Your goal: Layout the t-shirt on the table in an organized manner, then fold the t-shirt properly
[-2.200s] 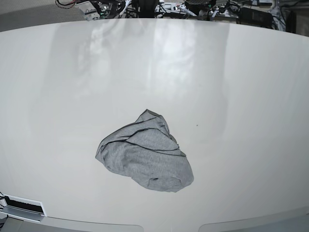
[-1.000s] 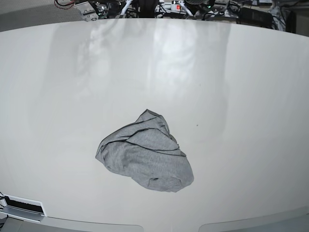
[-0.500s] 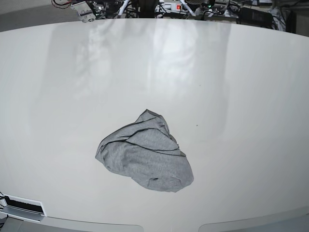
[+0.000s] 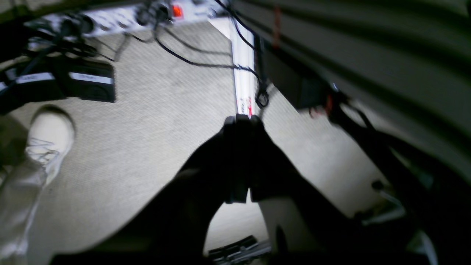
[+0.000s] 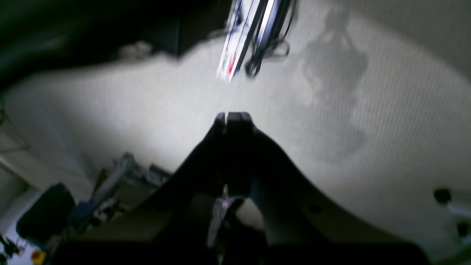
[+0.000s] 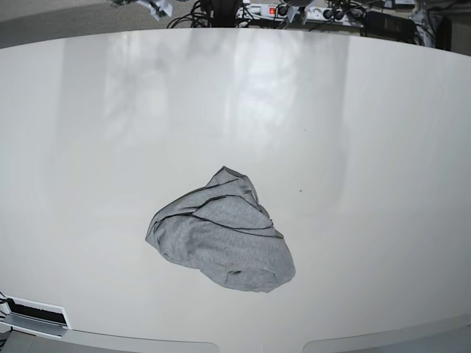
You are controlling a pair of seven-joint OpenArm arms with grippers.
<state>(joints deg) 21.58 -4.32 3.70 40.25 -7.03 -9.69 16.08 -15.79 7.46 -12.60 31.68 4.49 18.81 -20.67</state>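
Observation:
The heather-grey t-shirt lies crumpled in a heap on the glossy white table, a little below and left of its middle in the base view. No lettering shows on it. Neither gripper appears over the table in the base view. In the left wrist view my left gripper is shut and empty, pointing down at carpeted floor. The right wrist view shows my right gripper likewise shut on nothing above the carpet. Both are away from the shirt.
Beyond the table's far edge sit power strips and cables. The left wrist view shows a power strip, black boxes, a white rail and a person's white shoe on the carpet.
The shirt has not moved. The hardware at the table's far edge has shifted upward and partly out of the base view. Both grippers stay shut.

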